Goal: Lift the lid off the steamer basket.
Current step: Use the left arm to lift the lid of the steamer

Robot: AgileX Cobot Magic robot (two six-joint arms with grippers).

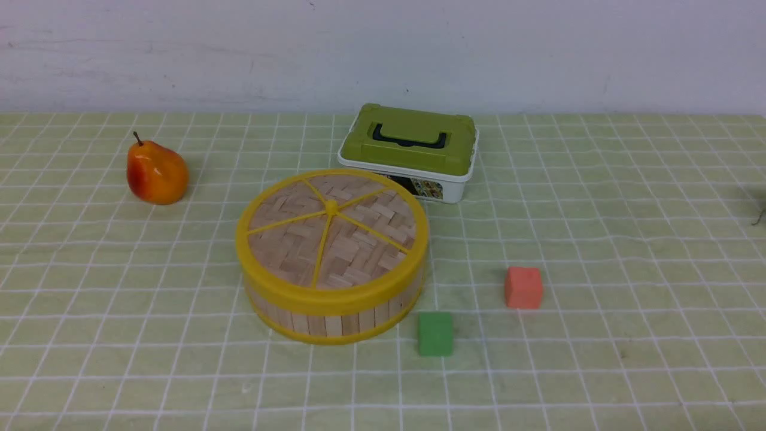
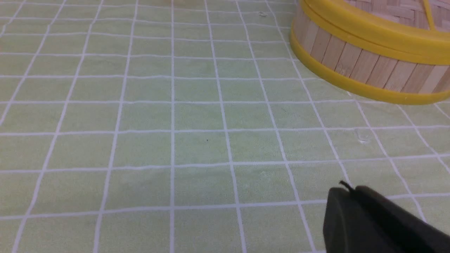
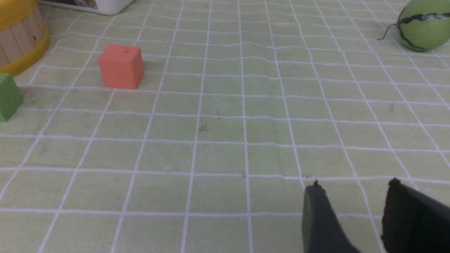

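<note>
The lid (image 1: 331, 230) hid the inside of the steamer basket (image 1: 323, 320). Your left gripper (image 2: 349, 191), half cropped, was closed; your right gripper (image 3: 355, 184) stood parted.

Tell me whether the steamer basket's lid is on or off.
On. The lid sits level atop the steamer basket, its yellow rim covering the whole top edge; the inside is hidden.
</note>
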